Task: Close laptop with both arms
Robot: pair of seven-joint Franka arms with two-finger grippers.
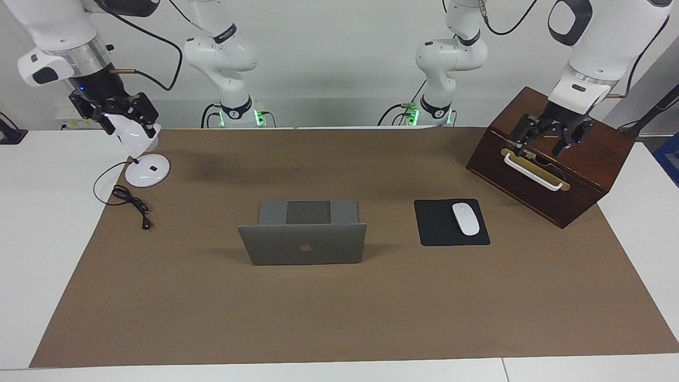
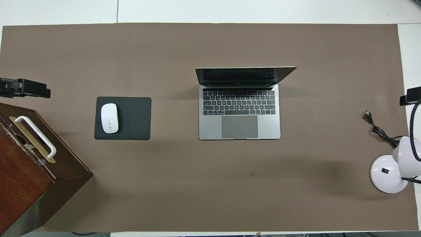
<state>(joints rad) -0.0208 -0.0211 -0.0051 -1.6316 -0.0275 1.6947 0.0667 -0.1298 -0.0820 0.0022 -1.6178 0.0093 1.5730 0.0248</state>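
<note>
The silver-grey laptop (image 1: 302, 244) (image 2: 239, 112) stands open in the middle of the brown mat, its lid roughly upright and its keyboard deck toward the robots. My left gripper (image 1: 549, 139) (image 2: 39, 92) hangs open over the wooden box at the left arm's end, apart from the laptop. Above the desk lamp at the right arm's end, my right gripper (image 1: 114, 114) (image 2: 409, 95) is open too, with nothing seen held. Neither arm touches the laptop.
A white mouse (image 1: 466, 218) lies on a black mousepad (image 1: 437, 231) beside the laptop, toward the left arm's end. There stands a dark wooden box (image 1: 551, 175) with a white handle. A white desk lamp (image 1: 147, 171) and its black cord (image 1: 130, 204) sit at the right arm's end.
</note>
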